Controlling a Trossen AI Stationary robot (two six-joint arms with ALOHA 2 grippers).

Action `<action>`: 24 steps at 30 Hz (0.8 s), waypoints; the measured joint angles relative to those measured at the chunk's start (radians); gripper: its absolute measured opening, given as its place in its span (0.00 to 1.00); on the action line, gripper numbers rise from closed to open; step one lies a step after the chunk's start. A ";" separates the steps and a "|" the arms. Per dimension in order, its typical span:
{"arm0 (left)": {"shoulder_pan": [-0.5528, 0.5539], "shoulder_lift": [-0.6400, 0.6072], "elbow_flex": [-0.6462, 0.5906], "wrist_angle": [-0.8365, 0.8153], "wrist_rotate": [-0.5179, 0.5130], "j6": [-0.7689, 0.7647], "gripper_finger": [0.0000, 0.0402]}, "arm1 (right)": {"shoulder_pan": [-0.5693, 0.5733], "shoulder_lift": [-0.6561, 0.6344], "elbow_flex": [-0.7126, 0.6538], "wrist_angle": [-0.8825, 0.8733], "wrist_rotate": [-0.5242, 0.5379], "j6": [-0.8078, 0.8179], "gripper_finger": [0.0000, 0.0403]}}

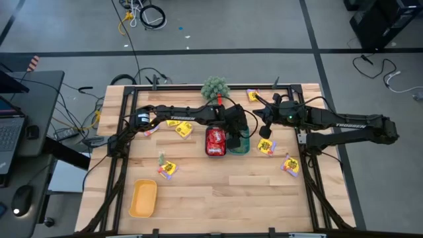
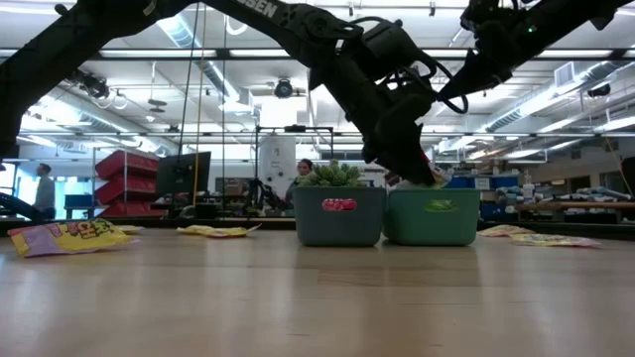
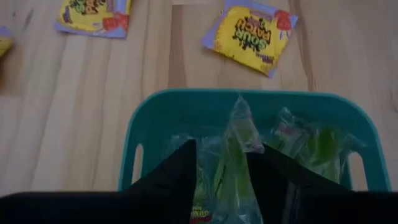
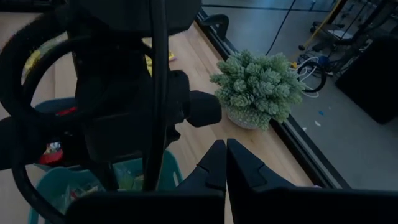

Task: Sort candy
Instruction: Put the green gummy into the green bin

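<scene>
Open-plan lab: red storage bins (image 2: 124, 171), monitors (image 2: 189, 174), ceiling strip lights (image 2: 556, 99).

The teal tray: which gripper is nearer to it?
Left. The left gripper is directly over the teal tray; the right gripper hangs beside it.

Four cameras on one tabletop (image 1: 218, 192): one overhead, one level, two wrist-mounted.

The high view looks straight down; the low view looks level across the wood into the room. The left wrist view sits close above the teal tray (image 3: 155, 109), shared with the low view (image 2: 433, 218); the right wrist view faces the plant ball (image 4: 258, 87).
</scene>
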 joint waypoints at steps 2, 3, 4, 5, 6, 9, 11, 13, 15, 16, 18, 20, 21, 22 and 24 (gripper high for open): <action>0.000 0.000 0.004 -0.001 -0.006 -0.001 0.38 | 0.000 0.000 0.000 -0.003 0.000 0.000 0.00; 0.000 0.000 0.004 -0.001 -0.010 -0.002 0.39 | 0.000 0.000 0.000 -0.004 0.000 0.000 0.00; 0.000 0.000 0.004 -0.001 -0.010 -0.002 0.39 | 0.000 0.000 0.000 -0.004 0.000 0.000 0.00; 0.000 0.000 0.004 -0.003 -0.011 -0.002 0.39 | 0.000 0.000 0.000 -0.005 0.000 0.000 0.00; 0.000 0.000 0.004 -0.006 -0.010 -0.004 0.39 | 0.000 0.000 0.000 -0.005 0.000 -0.001 0.00; 0.000 0.000 -0.001 -0.021 -0.010 -0.006 0.39 | 0.000 0.000 0.000 -0.005 0.000 -0.001 0.00; -0.001 0.000 -0.009 -0.038 -0.010 -0.006 0.39 | 0.000 0.000 0.000 -0.005 0.000 0.001 0.00; -0.002 0.000 -0.011 -0.044 -0.015 -0.006 0.39 | 0.000 0.000 0.000 -0.005 0.000 0.002 0.00; -0.002 -0.002 -0.003 -0.053 -0.027 0.001 0.39 | 0.000 0.000 0.000 -0.005 0.000 0.003 0.00; -0.002 -0.006 0.004 -0.069 -0.032 0.008 0.39 | 0.000 0.000 0.000 -0.005 0.000 0.003 0.00; -0.007 -0.018 0.032 -0.108 -0.053 0.036 0.39 | 0.000 0.000 0.000 -0.005 0.000 0.004 0.00; -0.019 -0.040 0.049 -0.165 -0.067 0.068 0.36 | 0.002 0.000 0.000 -0.008 0.000 0.004 0.00; -0.028 -0.057 0.050 -0.180 -0.075 0.077 0.34 | 0.002 0.000 0.000 -0.009 0.000 0.004 0.00; -0.036 -0.067 0.050 -0.202 -0.077 0.083 0.30 | 0.002 0.000 0.000 -0.014 0.000 0.004 0.00; -0.052 -0.091 0.050 -0.226 -0.076 0.085 0.21 | 0.003 0.000 0.000 -0.017 0.000 0.004 0.00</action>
